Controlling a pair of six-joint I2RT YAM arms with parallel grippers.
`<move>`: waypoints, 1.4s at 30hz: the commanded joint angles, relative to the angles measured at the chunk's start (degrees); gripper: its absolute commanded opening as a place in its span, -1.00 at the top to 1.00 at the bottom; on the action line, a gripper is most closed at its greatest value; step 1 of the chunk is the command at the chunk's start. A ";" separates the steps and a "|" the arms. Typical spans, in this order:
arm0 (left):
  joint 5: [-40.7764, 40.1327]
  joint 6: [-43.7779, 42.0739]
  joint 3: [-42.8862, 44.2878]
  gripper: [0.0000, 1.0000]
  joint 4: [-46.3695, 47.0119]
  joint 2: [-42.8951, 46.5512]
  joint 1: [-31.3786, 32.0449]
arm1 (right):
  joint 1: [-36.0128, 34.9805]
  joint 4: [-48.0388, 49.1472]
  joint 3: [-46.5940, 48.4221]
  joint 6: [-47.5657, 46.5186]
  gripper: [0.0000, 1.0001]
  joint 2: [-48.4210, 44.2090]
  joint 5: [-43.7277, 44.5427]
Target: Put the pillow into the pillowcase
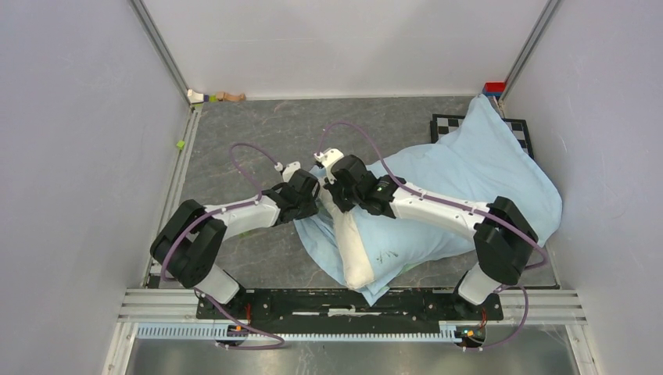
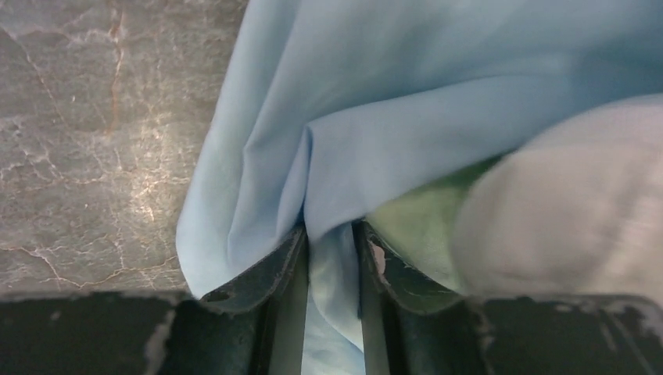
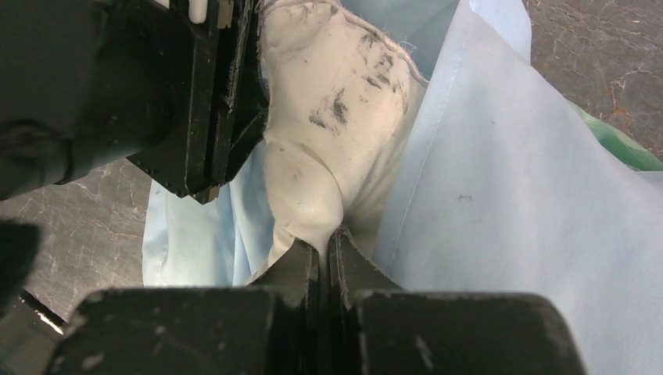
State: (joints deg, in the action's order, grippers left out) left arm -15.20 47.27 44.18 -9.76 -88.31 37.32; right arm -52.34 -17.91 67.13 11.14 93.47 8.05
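Note:
The light-blue pillowcase (image 1: 469,168) lies bulging on the right half of the table. The off-white pillow (image 1: 356,250) sticks out of its near left end. My left gripper (image 1: 309,195) is closing on a fold of the pillowcase (image 2: 375,148) at the opening, where the green inner face (image 2: 414,219) shows beside the pillow (image 2: 563,211). My right gripper (image 1: 338,194) is shut on a pinch of the pillow (image 3: 328,133), with the pillowcase (image 3: 516,219) to its right. The left gripper's body (image 3: 156,86) sits close at the upper left of the right wrist view.
A black-and-white checkerboard (image 1: 520,129) lies under the pillowcase at the back right. Small toys (image 1: 215,97) and a green bit (image 1: 180,144) lie at the back left by the wall. A red and blue block (image 1: 494,87) sits in the back right corner.

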 commanded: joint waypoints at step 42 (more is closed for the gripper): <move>5.92 11.10 -12.38 0.95 24.81 11.68 -9.37 | -6.37 5.71 -0.70 -23.64 1.00 1.66 5.53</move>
State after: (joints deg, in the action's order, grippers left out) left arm -5.48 58.39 27.92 12.01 -78.30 28.69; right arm -58.83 -10.28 69.56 -14.55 99.81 13.63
